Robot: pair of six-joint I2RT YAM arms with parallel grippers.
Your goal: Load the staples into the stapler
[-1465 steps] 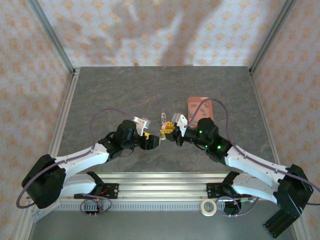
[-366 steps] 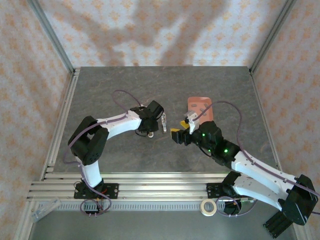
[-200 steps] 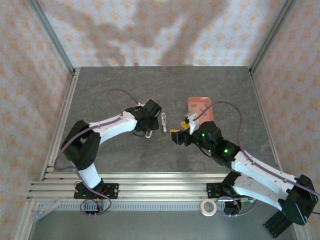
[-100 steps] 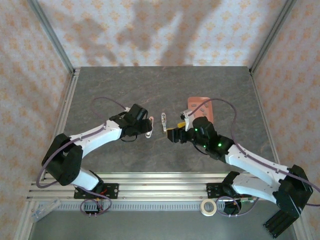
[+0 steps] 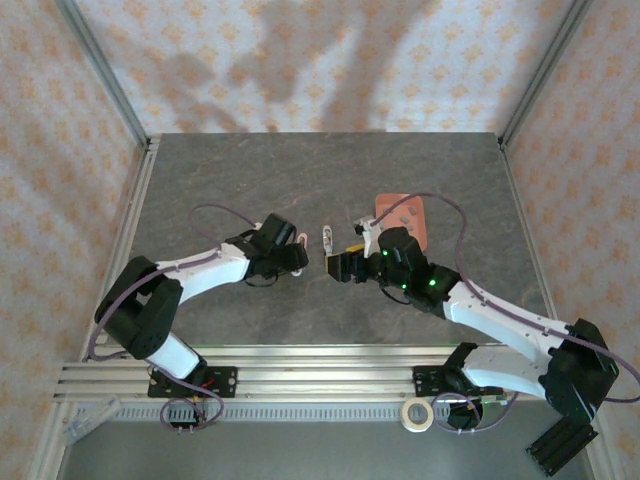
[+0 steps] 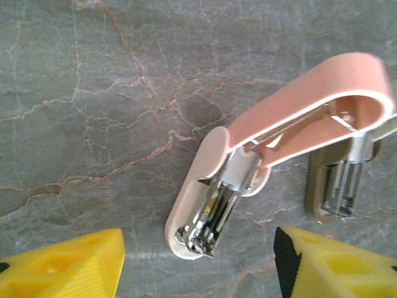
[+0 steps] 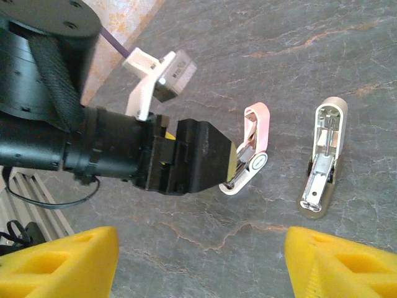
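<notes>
— Pink plastic, swung up on its hinge: that is the stapler (image 6: 285, 133), lying near the middle of the grey stone tabletop (image 5: 300, 170). Its lid stands raised and its slim metal channel is bared.

— Is anything in that channel?

— I cannot tell; the metal is too small and shiny to read. The far end of the lid runs to the right border of the left wrist view and overlaps a second piece.

— Which second piece?

— A beige-grey shell (image 7: 322, 162) with a metal channel of its own, flat on the tabletop just beside the stapler and apart from it.

— And the left gripper (image 6: 198, 254)?

— Spread, holding nothing. Its yellow fingertips (image 6: 80, 264), cut off by the lower border, flank the stapler's base with bare stone showing on either side. From the right wrist view its black body hides part of that base.

— The right gripper (image 7: 201, 248)?

— Also spread and empty, its yellow fingers likewise cut off, facing the stapler and the shell from the other side.

— Any container?

— A salmon-pink tray (image 5: 420, 228) behind the right arm, whose wrist covers its near end. Pale specks (image 5: 404, 214) lie in it, too small to name.
</notes>
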